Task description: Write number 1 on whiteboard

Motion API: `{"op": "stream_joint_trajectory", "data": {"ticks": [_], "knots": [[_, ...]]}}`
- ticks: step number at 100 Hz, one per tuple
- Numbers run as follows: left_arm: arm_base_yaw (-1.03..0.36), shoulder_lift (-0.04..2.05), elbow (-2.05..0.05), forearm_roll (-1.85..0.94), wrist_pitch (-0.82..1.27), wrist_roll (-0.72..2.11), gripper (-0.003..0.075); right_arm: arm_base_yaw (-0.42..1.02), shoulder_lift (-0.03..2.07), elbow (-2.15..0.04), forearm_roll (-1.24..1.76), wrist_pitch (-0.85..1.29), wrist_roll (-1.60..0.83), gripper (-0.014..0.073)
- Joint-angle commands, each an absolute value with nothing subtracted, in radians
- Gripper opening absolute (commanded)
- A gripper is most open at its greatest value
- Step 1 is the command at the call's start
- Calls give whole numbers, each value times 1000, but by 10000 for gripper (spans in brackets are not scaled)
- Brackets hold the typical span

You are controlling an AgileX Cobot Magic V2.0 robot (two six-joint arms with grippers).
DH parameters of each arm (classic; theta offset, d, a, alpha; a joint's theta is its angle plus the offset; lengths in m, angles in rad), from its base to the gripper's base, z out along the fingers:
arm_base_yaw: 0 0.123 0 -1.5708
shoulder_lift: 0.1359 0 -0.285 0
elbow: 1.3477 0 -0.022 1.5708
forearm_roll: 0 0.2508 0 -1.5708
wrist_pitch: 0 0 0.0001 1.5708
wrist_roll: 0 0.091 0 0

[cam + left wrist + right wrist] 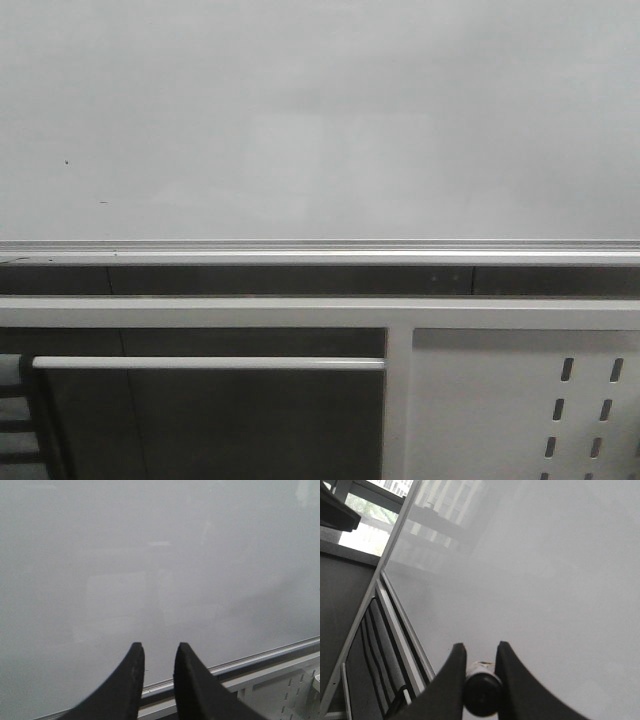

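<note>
The whiteboard point(320, 120) fills the upper half of the front view, plain and glossy, with a silver bottom edge point(320, 246). No number 1 is in view on it. Neither gripper shows in the front view. In the left wrist view my left gripper point(159, 646) faces the whiteboard point(160, 555) just above its edge, with its black fingers a little apart and nothing between them. In the right wrist view my right gripper point(480, 646) is shut on a marker point(481, 692) with a black end and white barrel, pointing at the whiteboard point(545, 580).
Two tiny black specks point(67, 162) mark the board's left side. Below the board run a dark gap and white frame bars. A white perforated metal panel point(520, 400) is at the lower right. The board's side frame point(385, 560) and dark slats show beside the right gripper.
</note>
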State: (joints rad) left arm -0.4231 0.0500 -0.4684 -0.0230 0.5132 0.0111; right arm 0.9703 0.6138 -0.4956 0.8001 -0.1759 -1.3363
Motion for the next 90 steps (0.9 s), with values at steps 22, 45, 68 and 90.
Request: {"op": "stream_joint_trajectory", "data": {"ticks": [22, 45, 68, 90], "knots": [[-409, 66, -470, -37, 413, 0, 128, 968, 594, -466, 897, -328, -1534, -47], [-409, 66, -470, -37, 413, 0, 128, 968, 596, -461, 897, -312, -1539, -50], [-409, 66, -466, -37, 411, 0, 128, 968, 609, -461, 887, -269, -1539, -50], [-409, 66, -453, -46, 407, 0, 128, 970, 714, -461, 755, -290, -1539, -50]]}}
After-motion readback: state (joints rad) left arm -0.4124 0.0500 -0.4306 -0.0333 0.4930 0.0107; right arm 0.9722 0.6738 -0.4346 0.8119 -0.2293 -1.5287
